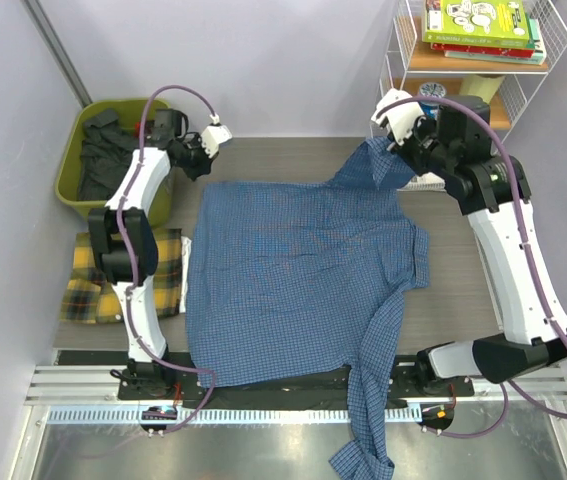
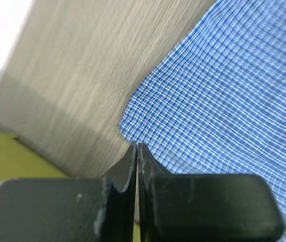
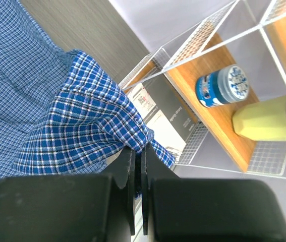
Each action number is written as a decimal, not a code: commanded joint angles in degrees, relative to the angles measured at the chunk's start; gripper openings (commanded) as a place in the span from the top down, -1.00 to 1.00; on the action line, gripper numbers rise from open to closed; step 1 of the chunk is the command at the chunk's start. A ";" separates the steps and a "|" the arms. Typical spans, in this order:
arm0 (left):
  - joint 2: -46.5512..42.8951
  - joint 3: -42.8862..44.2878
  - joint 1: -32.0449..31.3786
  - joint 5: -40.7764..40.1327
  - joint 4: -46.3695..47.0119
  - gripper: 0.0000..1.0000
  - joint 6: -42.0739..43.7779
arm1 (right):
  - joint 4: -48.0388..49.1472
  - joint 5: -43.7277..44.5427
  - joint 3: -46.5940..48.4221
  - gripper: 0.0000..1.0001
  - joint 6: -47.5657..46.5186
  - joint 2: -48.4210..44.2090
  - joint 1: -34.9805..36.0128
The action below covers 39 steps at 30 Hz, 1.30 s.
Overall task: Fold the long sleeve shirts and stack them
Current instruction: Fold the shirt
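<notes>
The blue fine-check shirt (image 1: 303, 280) lies spread flat across the table, with one sleeve hanging over the near edge. My right gripper (image 1: 399, 148) is shut on its far right corner and holds it lifted; the wrist view shows the cloth (image 3: 72, 131) pinched between the jaws (image 3: 137, 148). My left gripper (image 1: 201, 160) hovers at the shirt's far left corner. In the left wrist view its jaws (image 2: 136, 147) are shut with no cloth showing between them, and the shirt corner (image 2: 223, 91) lies flat just beyond the tips. The yellow plaid shirt (image 1: 123, 275) lies folded at the left.
A green bin (image 1: 66, 180) holding dark clothes (image 1: 103, 155) stands at the far left. A white wire shelf (image 1: 555, 45) with books (image 1: 483, 25) stands at the far right, close behind my right gripper. It holds a blue tin (image 3: 222, 85) and a pale yellow cup (image 3: 264, 121).
</notes>
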 commanded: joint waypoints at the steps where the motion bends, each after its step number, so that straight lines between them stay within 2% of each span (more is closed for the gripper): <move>1: -7.95 -6.23 0.48 2.97 0.17 1.00 3.73 | -1.29 -0.17 2.96 0.98 -0.71 -4.23 -0.08; 2: -9.00 -7.56 0.39 2.79 0.88 0.98 3.82 | -1.55 -0.35 2.08 0.98 -0.89 -5.19 -0.08; 3: -8.92 -8.10 0.39 2.71 1.50 0.82 3.82 | -1.99 -0.96 1.64 0.98 -0.98 -5.46 -0.08; 4: -8.40 -7.84 0.39 2.36 2.03 0.63 2.95 | -2.17 -1.31 1.29 0.98 -0.89 -5.72 -0.08; 5: -6.65 -7.23 0.39 1.40 3.60 0.24 1.90 | -2.25 -1.66 0.67 0.98 -0.80 -5.99 -0.08; 8: -0.61 -1.53 0.39 -0.10 4.41 -0.09 -2.32 | -2.61 -2.37 -0.03 0.98 -0.54 -5.99 -0.08; 9: 0.99 0.40 0.39 -0.80 4.23 -0.12 -3.20 | -2.69 -2.46 -0.04 0.98 -0.45 -5.90 -0.08; 14: 8.82 9.38 0.47 -1.08 4.67 -0.15 -5.41 | -2.96 -2.99 0.58 0.98 -0.28 -5.55 -0.08; 24: 13.31 10.53 1.09 5.07 2.12 -0.15 1.62 | -3.31 -2.37 0.84 0.98 -0.54 -5.64 -0.08; 28: 15.07 12.90 1.18 6.48 1.51 0.02 1.62 | -3.49 -2.28 1.28 0.98 -0.80 -5.72 -0.08; 30: 16.56 14.74 1.18 6.92 0.89 0.03 1.62 | -3.84 -2.02 1.63 0.98 -1.07 -5.55 0.00; 33: 18.06 16.67 1.18 6.92 -0.51 -0.12 1.80 | -4.01 -1.93 1.90 0.98 -1.24 -5.55 -0.08; 39: 18.76 17.47 1.18 7.80 -3.15 -0.14 4.35 | -4.10 -1.84 2.43 0.98 -1.33 -5.55 -0.08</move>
